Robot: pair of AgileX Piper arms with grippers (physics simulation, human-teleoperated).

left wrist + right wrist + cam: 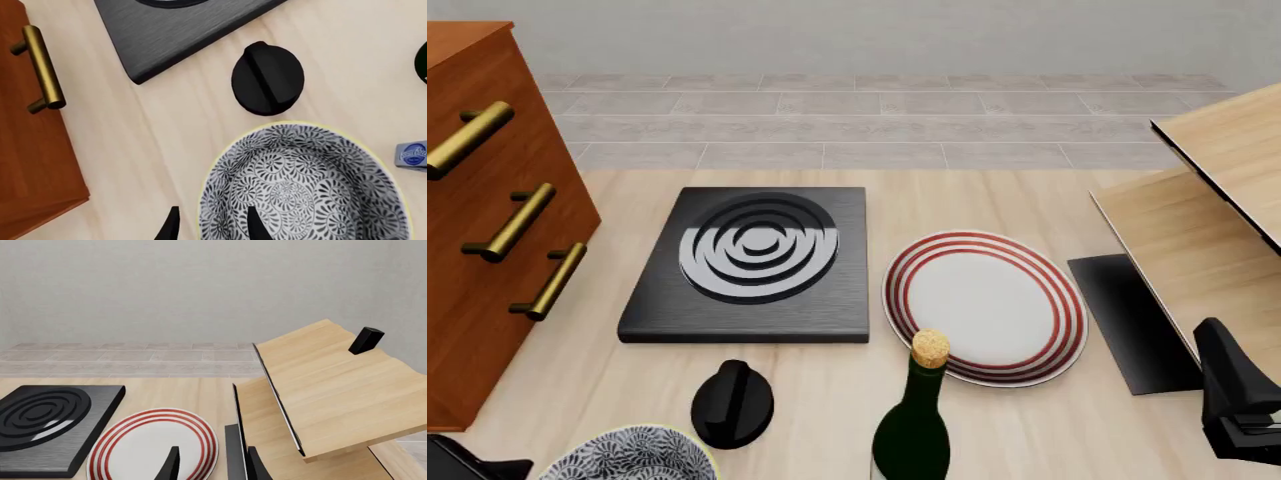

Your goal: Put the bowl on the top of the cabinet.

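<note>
Black knob beside bowl

From my station I see a pale wood bench carrying everything. On its left edge stands the cabinet, brass handles facing inward. A black slab with concentric rings lies just beside it, and the plate with red rings sits right of the slab, close but apart. Nearer me, a black knob-like puck rests just in front of the slab, the bowl beside it at the near edge, and a corked dark bottle stands before the plate. A light-wood panel structure occupies the right side.
</note>
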